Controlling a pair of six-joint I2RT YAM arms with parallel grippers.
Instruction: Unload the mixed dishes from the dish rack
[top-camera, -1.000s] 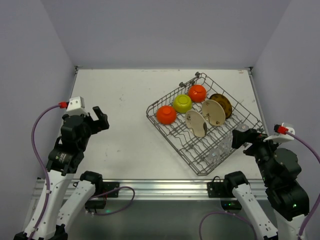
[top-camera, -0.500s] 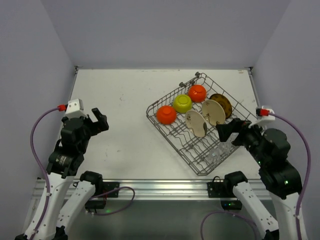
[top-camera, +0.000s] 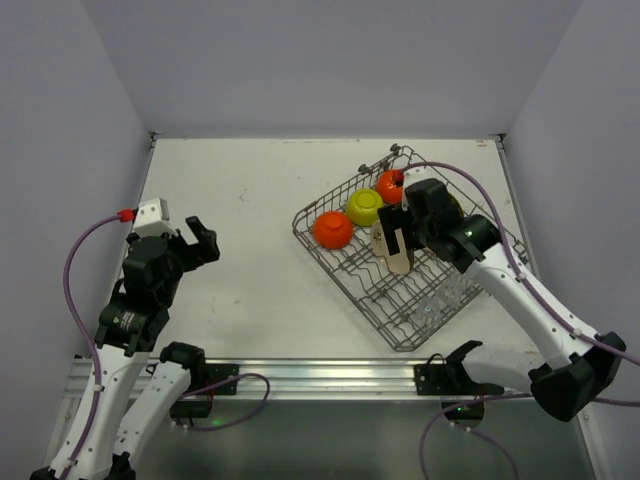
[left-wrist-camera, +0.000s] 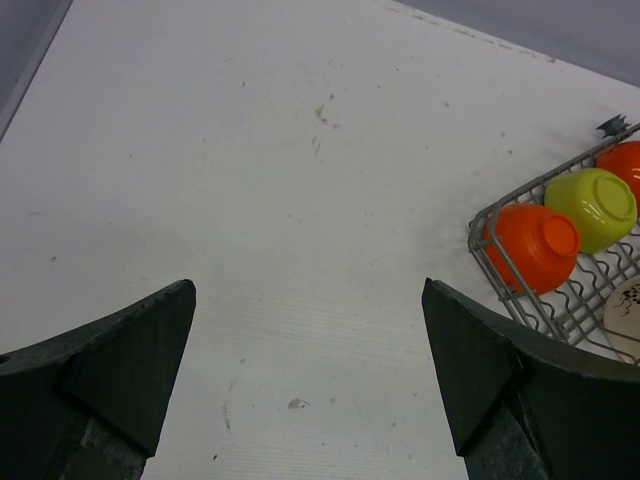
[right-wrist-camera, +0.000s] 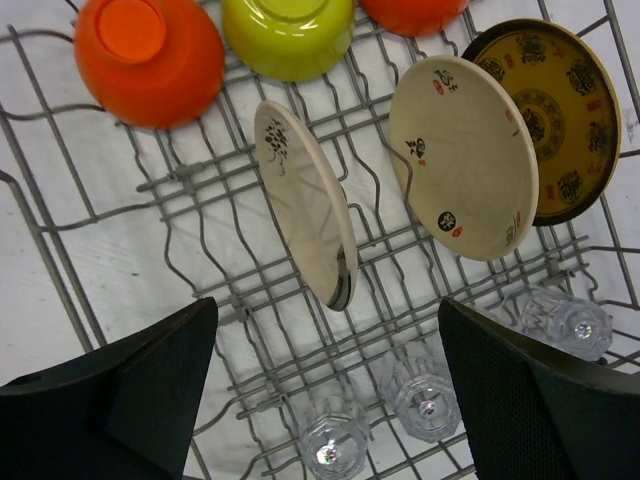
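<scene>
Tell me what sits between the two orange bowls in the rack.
The yellow-green bowl sits between the near orange bowl and the far orange bowl; the top view shows it.

White-and-black arms (top-camera: 522, 296) carry purple cables (top-camera: 67, 278).

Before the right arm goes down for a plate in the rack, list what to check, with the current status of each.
1. Right gripper open: ok, fingers spread wide.
2. Lined up with a dish: ok, the cream plate, standing on edge, sits between the fingers in the wrist view.
3. Plate free of neighbours: ok, a gap separates it from the second plate.
4. Clear glasses in the dish rack: not ok, two stand close to the plate, near the fingers' path.
5. Height above the plate's rim: cannot tell.
6. Left gripper out of the way: ok, open over the table, beside the rack.
</scene>
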